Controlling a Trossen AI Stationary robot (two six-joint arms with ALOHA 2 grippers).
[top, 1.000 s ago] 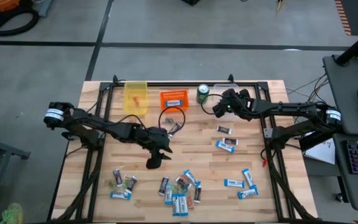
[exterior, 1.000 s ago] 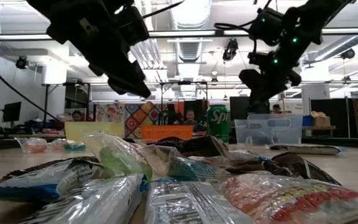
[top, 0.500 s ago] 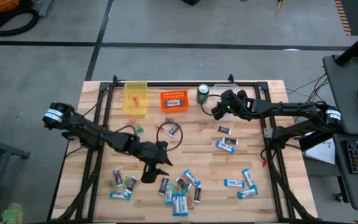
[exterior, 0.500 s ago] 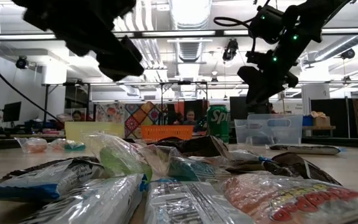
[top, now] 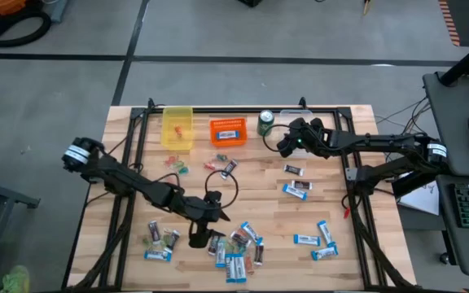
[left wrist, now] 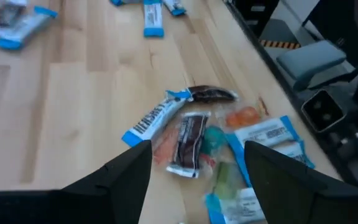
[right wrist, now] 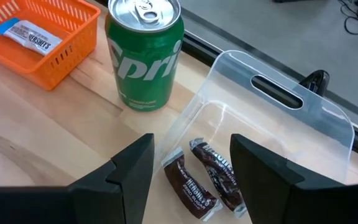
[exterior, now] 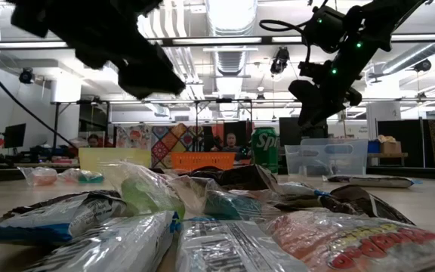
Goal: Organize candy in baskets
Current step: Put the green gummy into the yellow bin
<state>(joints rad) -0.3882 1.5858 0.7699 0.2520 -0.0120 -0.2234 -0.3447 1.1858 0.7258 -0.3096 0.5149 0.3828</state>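
under the part-open right hand [right wrist: 191,165], the clear basket [right wrist: 278,118] hides from above; left hand [left wrist: 194,165] is part open too.

Wooden table [top: 332,203], 3 baskets [top: 227,132] and green can [top: 265,123] along far edge, wrapped candy [top: 233,244] scattered near front

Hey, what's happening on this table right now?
Two robot arms are sorting candy into baskets. The left gripper, open, hangs over the candy pile at the near edge. The right gripper, open, is above the clear basket, which holds two dark bars. The orange basket holds one bar.
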